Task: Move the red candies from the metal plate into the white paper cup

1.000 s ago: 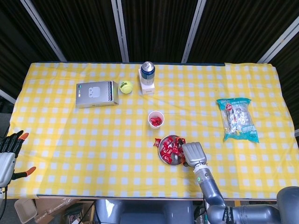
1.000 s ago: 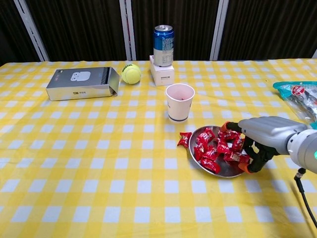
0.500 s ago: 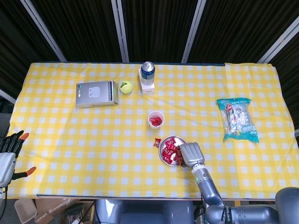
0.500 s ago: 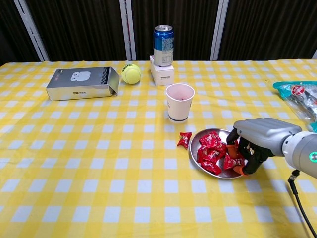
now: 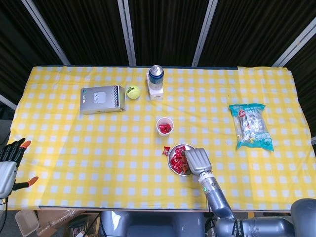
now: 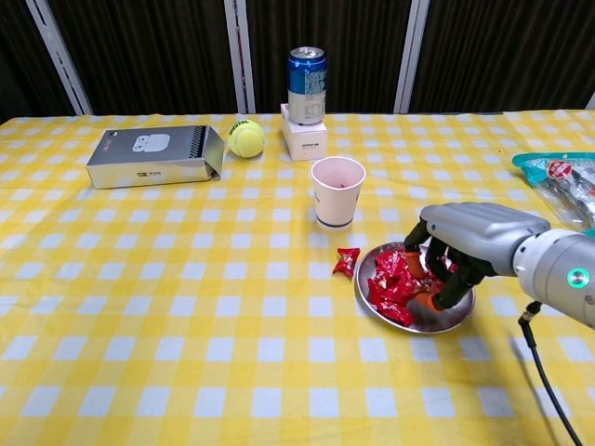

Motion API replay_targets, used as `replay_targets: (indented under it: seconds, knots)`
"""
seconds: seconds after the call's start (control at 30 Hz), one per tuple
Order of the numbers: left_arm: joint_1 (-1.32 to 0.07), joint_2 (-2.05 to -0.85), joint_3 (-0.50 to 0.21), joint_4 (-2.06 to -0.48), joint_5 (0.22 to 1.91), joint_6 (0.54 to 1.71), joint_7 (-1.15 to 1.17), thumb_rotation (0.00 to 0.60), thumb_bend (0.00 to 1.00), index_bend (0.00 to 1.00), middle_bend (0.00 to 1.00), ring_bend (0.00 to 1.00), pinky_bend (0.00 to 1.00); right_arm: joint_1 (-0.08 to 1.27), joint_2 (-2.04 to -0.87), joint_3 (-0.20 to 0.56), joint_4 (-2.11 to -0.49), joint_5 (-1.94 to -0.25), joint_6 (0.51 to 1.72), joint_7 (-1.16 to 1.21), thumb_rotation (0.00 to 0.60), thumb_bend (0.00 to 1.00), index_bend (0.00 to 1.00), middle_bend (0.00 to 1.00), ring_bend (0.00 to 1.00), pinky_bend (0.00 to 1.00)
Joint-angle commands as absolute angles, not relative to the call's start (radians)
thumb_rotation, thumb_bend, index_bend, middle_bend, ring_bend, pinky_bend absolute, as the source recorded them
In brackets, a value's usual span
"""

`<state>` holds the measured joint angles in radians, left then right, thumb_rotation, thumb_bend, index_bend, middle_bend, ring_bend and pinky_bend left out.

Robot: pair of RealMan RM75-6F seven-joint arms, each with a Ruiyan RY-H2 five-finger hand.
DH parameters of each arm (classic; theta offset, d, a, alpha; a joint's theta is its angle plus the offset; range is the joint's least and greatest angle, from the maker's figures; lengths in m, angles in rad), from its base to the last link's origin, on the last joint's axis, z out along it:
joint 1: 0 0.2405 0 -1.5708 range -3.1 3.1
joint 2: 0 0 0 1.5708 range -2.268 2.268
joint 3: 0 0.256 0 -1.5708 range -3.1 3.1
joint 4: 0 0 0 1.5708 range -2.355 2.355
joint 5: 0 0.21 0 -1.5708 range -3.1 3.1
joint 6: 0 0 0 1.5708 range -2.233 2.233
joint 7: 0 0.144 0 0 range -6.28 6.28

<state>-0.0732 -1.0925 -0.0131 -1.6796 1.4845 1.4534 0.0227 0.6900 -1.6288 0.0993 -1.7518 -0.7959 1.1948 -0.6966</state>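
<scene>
1. Chest view, right hand (image 6: pixel 465 243): grey five-finger robot hand, now over the round shallow metal plate (image 6: pixel 456 318). A second ago it sat at the plate's right rim; it has since slid left across the dish. Fingers (image 6: pixel 453 279) curl down into the pile; whether they have closed on a candy I cannot tell.
2. Red wrapped candies (image 6: pixel 389 279): heaped in the plate, now partly hidden by the hand.
3. Stray red candy (image 6: pixel 347 261): lies on the yellow-and-white checked desk (image 6: pixel 186 307), just left of the plate.
4. White paper cup (image 6: pixel 337 190): upright, just beyond the plate on its far-left side; head view shows red candy already inside.
5. Left hand (image 5: pixel 10 163): at the desk's near-left edge, well apart from the work, fingers spread, holding nothing.
6. Judgement: task partly done; most candies remain in the plate. The sweep suggests a fresh pick is being set up, with lift and carry to the cup outstanding.
</scene>
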Motion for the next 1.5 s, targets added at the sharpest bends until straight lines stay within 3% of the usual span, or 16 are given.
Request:
replay_targets:
  seconds: [0.03, 0.37, 0.7, 0.9, 1.5]
  knots:
    - [-0.073, -1.093, -0.013, -1.680, 1.485, 1.453, 0.022, 0.600, 0.01, 0.00, 0.00, 0.00, 0.00, 0.696, -1.617, 0.116, -1.774, -0.801, 1.206, -0.708, 0.600, 0.52, 0.68, 0.79, 0.94, 1.00]
    - [-0.072, -1.092, -0.013, -1.681, 1.486, 1.455, 0.023, 0.600, 0.01, 0.00, 0.00, 0.00, 0.00, 0.734, -1.588, 0.211, -1.809, -0.802, 1.226, -0.718, 0.600, 0.53, 0.68, 0.79, 0.94, 1.00]
    - [-0.075, -1.100, -0.022, -1.669, 1.476, 1.457, 0.041, 0.600, 0.01, 0.00, 0.00, 0.00, 0.00, 0.835, -1.625, 0.347, -1.662, -0.709, 1.158, -0.709, 0.600, 0.52, 0.68, 0.79, 0.94, 1.00]
    - [-0.078, -1.097, -0.023, -1.674, 1.467, 1.448, 0.040, 0.600, 0.01, 0.00, 0.00, 0.00, 0.00, 0.887, -1.667, 0.376, -1.552, -0.674, 1.112, -0.700, 0.600, 0.53, 0.67, 0.79, 0.94, 1.00]
    - [-0.085, -1.084, -0.026, -1.688, 1.442, 1.421, 0.027, 0.600, 0.01, 0.00, 0.00, 0.00, 0.00, 0.960, -1.766, 0.387, -1.363, -0.690, 1.060, -0.630, 0.600, 0.50, 0.43, 0.79, 0.94, 1.00]
